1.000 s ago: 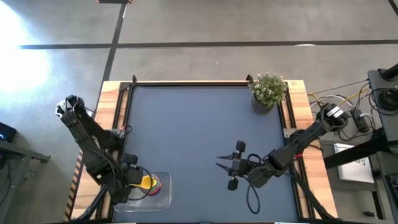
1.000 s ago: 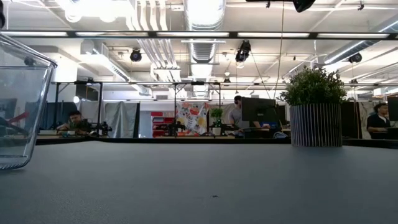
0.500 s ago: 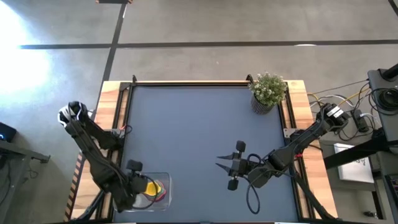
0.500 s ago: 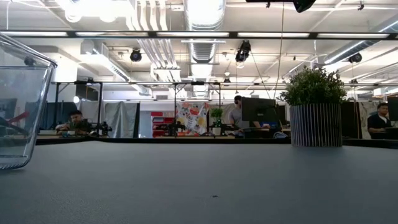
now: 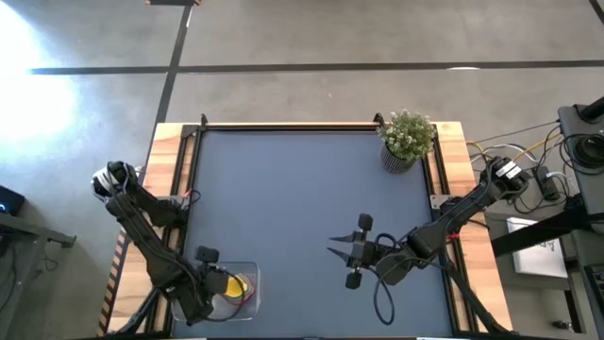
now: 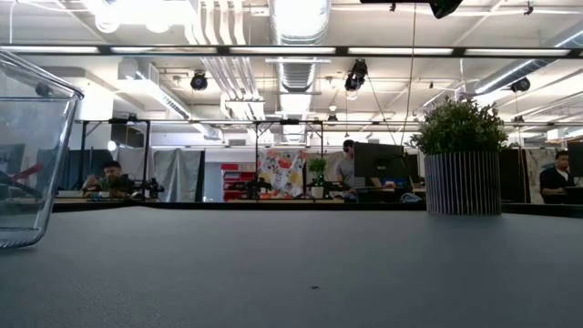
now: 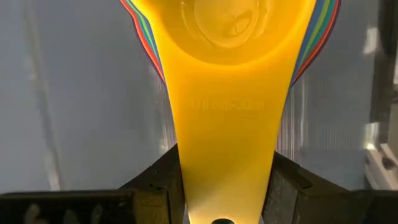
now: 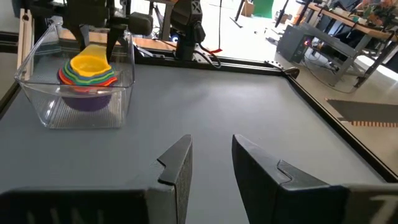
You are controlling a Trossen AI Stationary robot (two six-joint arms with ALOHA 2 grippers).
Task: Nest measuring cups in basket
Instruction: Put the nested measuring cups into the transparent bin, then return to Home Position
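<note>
The clear basket [image 5: 243, 308] stands at the table's near left corner; its wall also shows in the low view [image 6: 32, 155]. Inside it sits a nested stack of measuring cups [image 8: 87, 78]: purple at the bottom, then red, green and blue rims, with the yellow cup [image 7: 227, 37] on top. My left gripper [image 5: 215, 283] is over the basket, shut on the yellow cup. My right gripper [image 5: 332, 250] is held well above the table right of centre, open and empty, its fingers pointing toward the basket. My left gripper pinches the yellow cup's flat handle [image 7: 227, 143] between its two fingers [image 7: 163, 183], one on each long edge. The fingers lie along the handle and come down from above, from the table's left side. The cup's bowl sits in the stack, open side up.
A potted plant [image 5: 408, 140] stands at the far right corner. The table's wooden frame [image 5: 179, 161] runs along the left and right sides. People sit at desks in the room beyond the table [image 6: 109, 178].
My left arm has swung toward the table's near edge, and its gripper has gone a little that way over the basket with the yellow cup. My right gripper has kept still.
</note>
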